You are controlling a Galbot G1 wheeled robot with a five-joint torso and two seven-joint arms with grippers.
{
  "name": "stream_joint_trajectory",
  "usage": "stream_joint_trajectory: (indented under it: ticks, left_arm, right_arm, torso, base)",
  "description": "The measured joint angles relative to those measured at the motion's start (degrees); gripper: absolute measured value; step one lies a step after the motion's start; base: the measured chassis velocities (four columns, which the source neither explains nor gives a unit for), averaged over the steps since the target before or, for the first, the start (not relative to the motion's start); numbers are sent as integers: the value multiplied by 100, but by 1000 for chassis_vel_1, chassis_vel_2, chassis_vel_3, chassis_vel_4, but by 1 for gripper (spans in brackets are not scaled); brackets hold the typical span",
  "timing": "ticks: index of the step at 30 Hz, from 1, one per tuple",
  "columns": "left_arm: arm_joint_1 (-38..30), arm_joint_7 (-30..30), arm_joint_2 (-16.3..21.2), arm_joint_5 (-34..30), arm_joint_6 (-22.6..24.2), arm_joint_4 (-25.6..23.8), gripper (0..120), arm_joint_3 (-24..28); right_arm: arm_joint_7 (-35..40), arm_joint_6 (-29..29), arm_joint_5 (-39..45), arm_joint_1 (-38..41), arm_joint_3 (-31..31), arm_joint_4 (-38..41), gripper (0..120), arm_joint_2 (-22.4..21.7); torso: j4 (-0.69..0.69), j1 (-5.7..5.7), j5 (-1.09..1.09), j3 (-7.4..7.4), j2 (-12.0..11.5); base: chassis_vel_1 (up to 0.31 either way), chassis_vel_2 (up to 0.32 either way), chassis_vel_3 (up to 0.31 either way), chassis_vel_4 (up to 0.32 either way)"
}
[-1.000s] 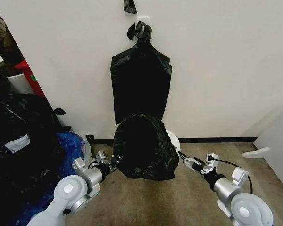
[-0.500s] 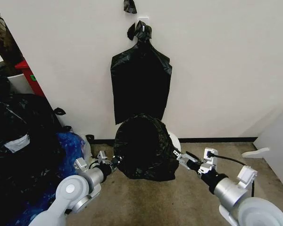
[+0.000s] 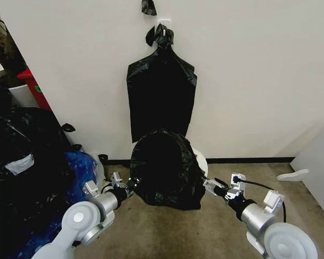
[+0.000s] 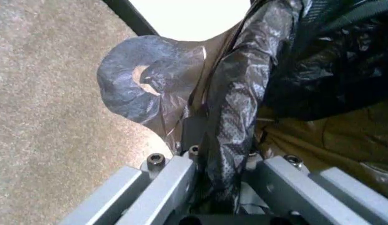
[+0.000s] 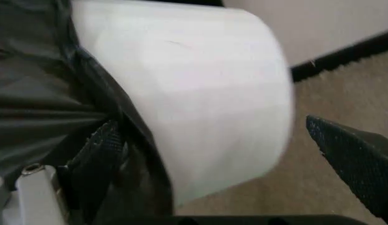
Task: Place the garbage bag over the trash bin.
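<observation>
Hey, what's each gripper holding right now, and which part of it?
The left gripper pinches a gathered fold at the garbage bag's side edge. The right gripper is open, holding nothing, beside the trash bin.

The thin, crinkly plastic garbage bag is glossy black, catching grey sheen along its folds in the left wrist view, and it drapes the round plastic trash bin, whose smooth wall is plain white. Above it a flat plastic bag hanging on the wall is the same black against off-white paint, with a black baseboard strip below. The speckled carpet floor is beige-brown, the crumpled plastic bag at the left is bright blue, and the arms are silver-grey.
</observation>
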Motion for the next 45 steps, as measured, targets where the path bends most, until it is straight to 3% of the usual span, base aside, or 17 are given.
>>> stream_joint_trajectory:
  ticks: [8,25,32,45]
  left_arm:
    - [27,199,16,1,97,-20,0,0]
    - [-97,-71,-14,-104,-11,108,0,-23]
    - [-158,-126,-39,-256,-22,150,0,-55]
    - [-141,-134,-37,-310,-22,92,0,-45]
  right_arm:
    - [-254,-5,285,-100,191,-345,100,-12]
    - [-703,93,298,-601,658,528,100,-25]
    - [-1719,503,-312,-928,532,-254,100,1]
    - [-1582,699,-861,-329,86,-1119,100,133]
  torso:
    - [0,0,0,0,0]
    - [-1,0,-1,0,0]
    - [-1,0,1,0,0]
    - [2,0,1,0,0]
  base:
    - [0,0,0,0]
    - [0,0,0,0]
    - [0,0,0,0]
    - [0,0,0,0]
